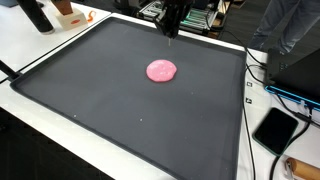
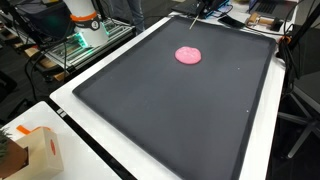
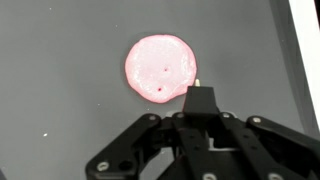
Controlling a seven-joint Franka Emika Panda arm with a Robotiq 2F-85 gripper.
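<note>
End effector (image 3: 200, 100) poised over a pink disc (image 3: 160, 68) on the dark counter (image 1: 120, 110).
Its fingers are pressed together on a thin, pale stick (image 3: 198, 88); the disc lies flat, below and just ahead of the tip.

Bright, even indoor light falls from overhead in both exterior views. The dark mat (image 1: 120, 115) carries only a dull sheen, with no hard glare, while the white table (image 1: 45, 50) around it is nearly washed out. Shadows are faint and soft-edged. All pictures are small and grainy. In the wrist view the pink disc (image 3: 160, 68) looks pale but fairly sharp; the gripper (image 3: 199, 95), close to the lens, is dark and slightly blurred.
</note>
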